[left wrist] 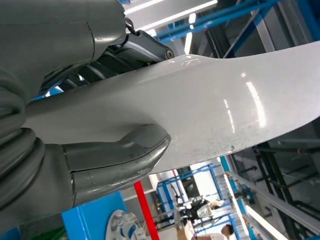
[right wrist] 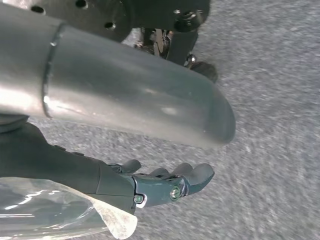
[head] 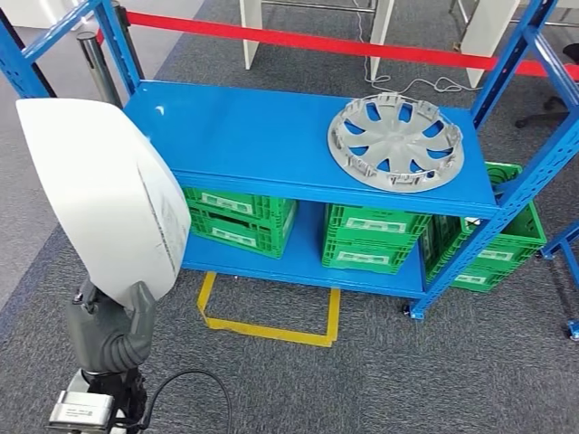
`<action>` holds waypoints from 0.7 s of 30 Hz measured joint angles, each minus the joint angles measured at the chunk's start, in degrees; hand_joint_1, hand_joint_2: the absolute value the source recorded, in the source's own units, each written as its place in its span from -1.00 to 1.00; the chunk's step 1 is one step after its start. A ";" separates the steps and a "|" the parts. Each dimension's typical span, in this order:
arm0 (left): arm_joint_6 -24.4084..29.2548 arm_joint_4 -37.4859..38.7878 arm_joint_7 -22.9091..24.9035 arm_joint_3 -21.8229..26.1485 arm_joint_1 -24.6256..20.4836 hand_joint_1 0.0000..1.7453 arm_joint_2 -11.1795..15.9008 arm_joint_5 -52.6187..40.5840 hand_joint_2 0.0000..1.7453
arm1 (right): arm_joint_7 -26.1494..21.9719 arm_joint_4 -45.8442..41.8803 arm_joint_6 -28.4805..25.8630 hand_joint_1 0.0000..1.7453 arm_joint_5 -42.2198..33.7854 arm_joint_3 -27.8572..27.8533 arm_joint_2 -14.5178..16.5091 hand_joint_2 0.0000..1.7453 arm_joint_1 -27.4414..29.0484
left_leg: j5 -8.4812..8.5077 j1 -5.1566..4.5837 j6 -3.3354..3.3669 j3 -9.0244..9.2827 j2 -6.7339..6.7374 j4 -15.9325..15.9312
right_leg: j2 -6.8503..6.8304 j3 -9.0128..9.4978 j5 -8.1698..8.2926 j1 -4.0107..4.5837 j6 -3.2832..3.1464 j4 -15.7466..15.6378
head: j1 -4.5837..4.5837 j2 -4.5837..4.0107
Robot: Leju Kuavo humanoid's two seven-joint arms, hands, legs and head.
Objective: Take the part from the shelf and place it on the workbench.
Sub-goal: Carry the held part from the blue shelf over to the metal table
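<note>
Holding the white part (head: pixel 102 194) clear of the shelf (head: pixel 273 136), the left robot hand (head: pixel 112 330) clamps its lower edge; right robot hand (right wrist: pixel 166 182) hangs open. Carry it level, grip firm, to the counter.

The place looks like a workshop or warehouse floor: a blue steel shelf rack (head: pixel 273 145) holds green plastic crates (head: pixel 239 221) and a car wheel cover (head: pixel 396 142), with yellow floor tape (head: pixel 273 327), a red barrier strip (head: pixel 308 41) and grey carpet.
</note>
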 joint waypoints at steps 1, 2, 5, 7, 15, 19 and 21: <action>0.03 -0.25 0.04 0.10 0.10 1.00 0.04 -0.19 1.00 | 0.14 0.01 0.19 -1.00 0.27 -0.13 0.22 -1.00 -0.09 | 0.40 -0.18 0.84 -0.82 -0.05 -1.26 | 0.22 -1.82 -2.42 -0.05 0.66 3.90 | 0.09 0.00; 0.12 -0.39 0.05 0.20 0.26 1.00 0.03 -0.22 1.00 | 0.23 0.02 0.20 -1.00 0.43 -0.19 0.38 -1.00 -0.08 | 1.47 -0.25 1.46 -2.23 -0.09 -1.49 | 0.40 -3.31 -4.96 -0.10 0.96 8.25 | 0.18 0.00; 0.42 -0.62 0.06 0.39 0.83 1.00 0.03 -0.38 1.00 | 0.27 0.03 0.19 -1.00 0.77 -0.19 0.68 -1.00 -0.04 | 3.39 -0.62 1.30 -4.66 -0.85 -1.41 | 0.67 -2.01 -1.46 -0.06 0.65 10.96 | 0.14 0.00; 0.58 -0.92 0.06 0.49 1.10 1.00 0.03 -0.56 1.00 | 0.24 0.02 0.16 -1.00 1.09 -0.19 0.80 -1.00 -0.05 | 4.53 -0.77 0.97 -5.81 -1.73 -1.29 | 2.69 3.54 1.07 0.01 -0.03 3.76 | 0.15 0.00; 1.11 -2.26 0.29 0.80 2.25 1.00 0.04 -1.09 1.00 | -0.01 0.13 -0.22 -1.00 2.49 -0.13 1.73 -1.00 -0.01 | 2.55 -0.65 -1.49 -8.94 -2.63 3.65 | 1.46 9.68 -0.14 -0.25 -2.04 -8.32 | -0.18 0.00; 1.60 -2.36 0.97 0.80 2.66 1.00 0.16 -1.65 1.00 | 0.04 0.22 -0.13 -1.00 4.36 0.31 1.80 -1.00 0.19 | -3.12 0.25 -2.78 -10.98 -0.80 14.94 | -1.86 8.83 0.50 -0.18 -2.02 -8.18 | -0.42 0.00; 2.00 -2.38 1.03 0.81 2.89 1.00 0.25 -1.44 1.00 | -0.06 0.23 -0.12 -1.00 5.00 0.78 1.80 -1.00 -0.03 | -0.46 0.72 -3.06 -7.01 0.06 9.87 | -3.26 8.89 0.52 -0.22 -1.80 -7.99 | -0.40 0.00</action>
